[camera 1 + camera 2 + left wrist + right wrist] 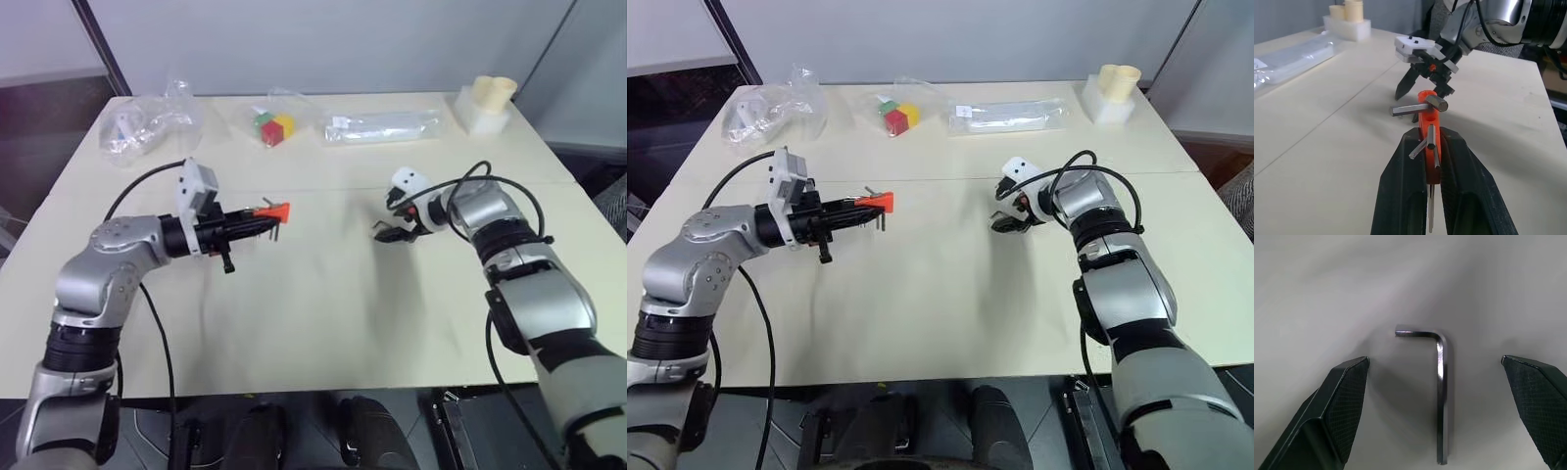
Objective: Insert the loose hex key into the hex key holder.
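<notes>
Smooth L-shaped loose hex key [1442, 387]

A pale cream table [313, 323] carries everything; a seam runs across its top. The red, green and yellow cubes [272, 127], in clear wrapping, sit near the far edge; a crumpled clear plastic bag [147, 125] lies left of the cubes; a long clear packet [382, 126] lies right of them; a white foam block [480, 113] with cream cylinders stands farther right; the loose hex key [1441, 391] lies flat on the bare top, nearer than the cubes and to their right.
</notes>
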Robot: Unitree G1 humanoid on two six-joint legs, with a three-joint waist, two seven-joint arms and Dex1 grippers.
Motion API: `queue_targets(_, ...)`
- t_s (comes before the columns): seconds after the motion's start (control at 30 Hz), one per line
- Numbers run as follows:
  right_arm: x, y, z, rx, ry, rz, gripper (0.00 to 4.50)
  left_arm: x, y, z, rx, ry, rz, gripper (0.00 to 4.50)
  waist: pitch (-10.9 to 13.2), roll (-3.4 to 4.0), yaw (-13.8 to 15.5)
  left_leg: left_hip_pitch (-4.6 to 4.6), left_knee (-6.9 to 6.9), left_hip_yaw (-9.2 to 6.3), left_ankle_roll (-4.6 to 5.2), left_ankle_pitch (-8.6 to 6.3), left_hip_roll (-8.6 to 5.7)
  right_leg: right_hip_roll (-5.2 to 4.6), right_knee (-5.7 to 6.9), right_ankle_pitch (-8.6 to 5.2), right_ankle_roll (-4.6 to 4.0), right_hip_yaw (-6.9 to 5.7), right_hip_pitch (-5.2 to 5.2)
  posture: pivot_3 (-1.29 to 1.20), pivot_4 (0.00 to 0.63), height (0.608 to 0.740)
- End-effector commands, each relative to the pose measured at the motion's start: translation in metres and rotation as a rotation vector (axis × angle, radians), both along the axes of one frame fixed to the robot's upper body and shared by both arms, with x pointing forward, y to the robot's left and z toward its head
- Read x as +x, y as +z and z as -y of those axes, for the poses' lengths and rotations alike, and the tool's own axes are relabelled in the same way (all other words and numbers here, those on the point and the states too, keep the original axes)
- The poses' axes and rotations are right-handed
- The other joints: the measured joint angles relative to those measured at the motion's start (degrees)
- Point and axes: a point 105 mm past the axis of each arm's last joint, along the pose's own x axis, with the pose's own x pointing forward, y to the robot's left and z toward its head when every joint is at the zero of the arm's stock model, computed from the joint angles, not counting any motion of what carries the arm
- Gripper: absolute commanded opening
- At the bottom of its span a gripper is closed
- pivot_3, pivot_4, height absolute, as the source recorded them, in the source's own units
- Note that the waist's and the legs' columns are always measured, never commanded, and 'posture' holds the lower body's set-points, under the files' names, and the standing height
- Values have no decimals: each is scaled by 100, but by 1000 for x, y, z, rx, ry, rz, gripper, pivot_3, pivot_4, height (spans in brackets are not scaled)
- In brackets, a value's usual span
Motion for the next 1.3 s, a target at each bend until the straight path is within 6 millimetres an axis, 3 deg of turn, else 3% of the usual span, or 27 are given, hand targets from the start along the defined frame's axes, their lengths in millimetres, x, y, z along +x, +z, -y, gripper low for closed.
queue_targets(0.03, 3, 6, -2, -17, 5, 16, 3644, -4, 14, -3, -7, 6, 64, 0, 0, 0, 0, 0, 0, 0, 0, 0, 0, 0, 0, 0, 0, 0, 0, 0, 150, 740)
queue_targets(0.23, 0, -1, -1, -46, 24, -14, 431, -4, 15, -3, -7, 16, 70, 0, 0, 0, 3, 0, 0, 0, 0, 0, 0, 0, 0, 0, 0, 0, 0, 0, 150, 740)
queue_targets(0.27, 0, -2, -1, -52, 31, -20, 80, -4, 15, -3, -6, 17, 70, 0, 0, 0, 1, 0, 0, 0, 0, 0, 0, -1, 0, 0, 0, 0, 1, 0, 150, 740)
queue_targets(0.5, -2, -2, -6, -45, 56, -25, 80, -3, 15, -4, -6, 17, 69, 0, 0, 0, 0, 0, 1, 0, 0, 0, 0, -1, 0, 0, 0, 0, 1, 0, 150, 740)
queue_targets(0.67, 8, 52, -39, 125, 216, 330, 80, -1, 15, 0, -10, 8, 67, 0, 1, 3, -1, 0, 0, 0, 0, 0, 0, -1, 0, 0, 0, 0, 0, 0, 150, 740)
queue_targets(0.83, -16, 89, -60, 284, 304, 563, 80, 0, 13, 2, -13, -6, 61, 0, 4, 7, 14, -1, -4, -1, 0, 0, 1, -1, 0, 0, 1, 0, -2, 0, 150, 740)
queue_targets(0.93, -28, 116, -68, 404, 246, 760, 80, 1, 13, 4, -16, -12, 59, 0, 3, 7, 27, -1, -1, -2, 0, -1, 1, -2, 1, 1, 1, 0, -1, 0, 150, 740)
queue_targets(1.03, -45, 134, -80, 544, 221, 839, 80, 4, 13, 5, -18, -12, 60, 0, 4, 7, 30, -1, 1, -2, 0, 0, 1, -3, 2, 1, 1, 0, -1, 0, 150, 740)
queue_targets(1.3, -83, 174, -103, 1033, 183, 766, 80, 10, 14, 8, -34, 3, 77, 0, 3, 7, 30, -2, 1, -4, 0, -1, 2, -3, 3, 1, 1, 0, -1, 0, 150, 740)
